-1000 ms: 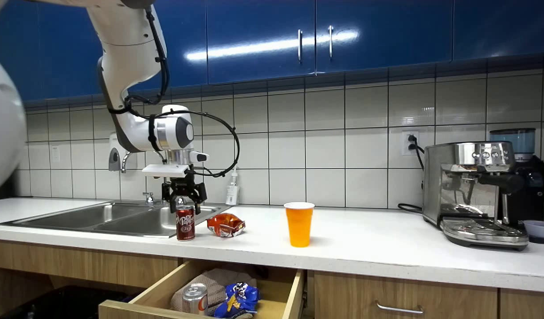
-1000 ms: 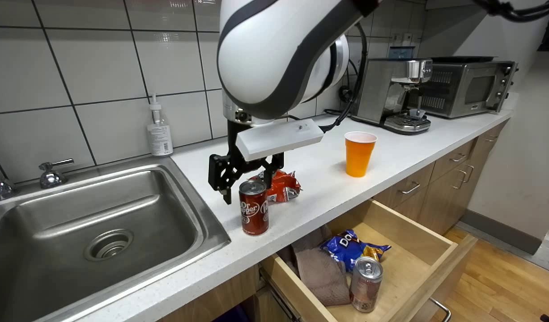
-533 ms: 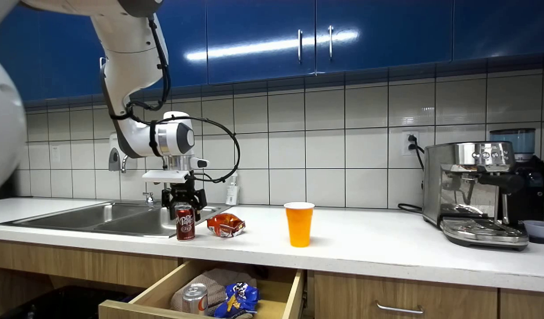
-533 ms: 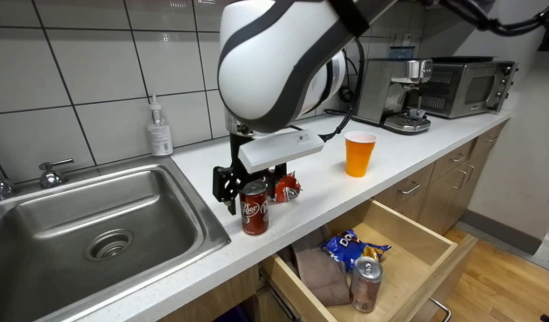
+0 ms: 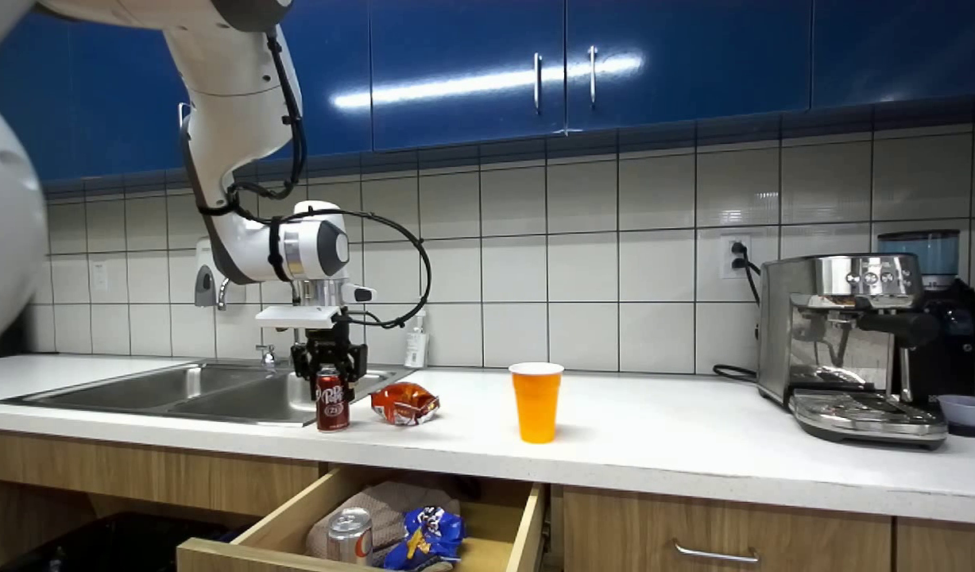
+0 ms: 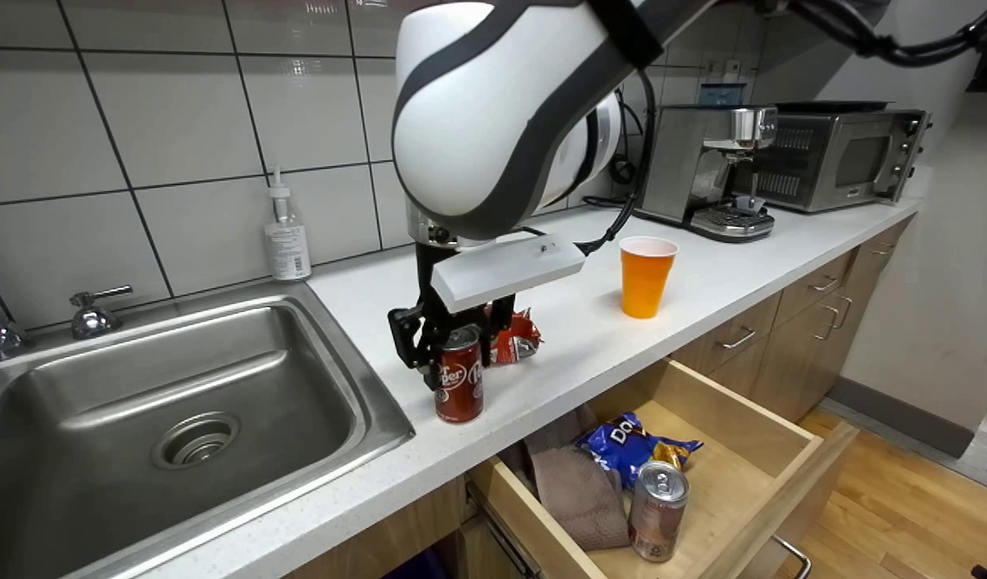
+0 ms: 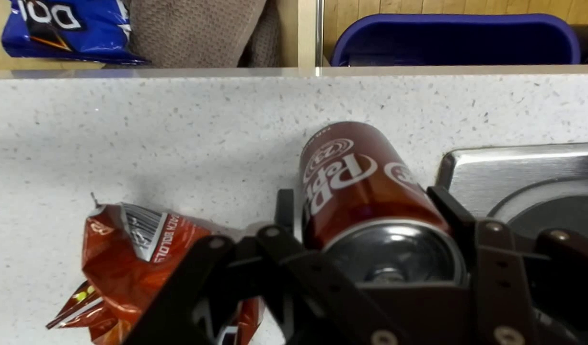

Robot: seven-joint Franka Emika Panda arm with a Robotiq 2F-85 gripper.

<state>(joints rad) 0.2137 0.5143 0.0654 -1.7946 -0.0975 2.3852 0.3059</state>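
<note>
An upright dark red Dr Pepper can [image 7: 365, 172] stands on the counter beside the sink. My gripper [image 6: 459, 366] points down over it, its fingers on either side of the can's upper part. In the wrist view one finger [image 7: 450, 205] lies against the can's sink side. A thin strip of counter shows between the can and the opposite finger [image 7: 285, 206], so the jaws do not clamp it. A crumpled red-orange snack bag [image 7: 131, 258] lies close by, on the side away from the sink, partly covered by the gripper's linkage in the wrist view.
The steel sink [image 6: 344, 346] borders the can. An orange cup [image 6: 647, 277] and an espresso machine [image 5: 837, 349] stand further along the counter. Below, a pulled-out drawer [image 6: 750, 394] holds a silver-topped can [image 6: 660, 511], a blue snack bag [image 6: 634, 446] and a brown cloth [image 6: 577, 498].
My gripper has come down over the can, and then its fingers have drawn together towards the can's sides. The can keeps its place on the counter.
</note>
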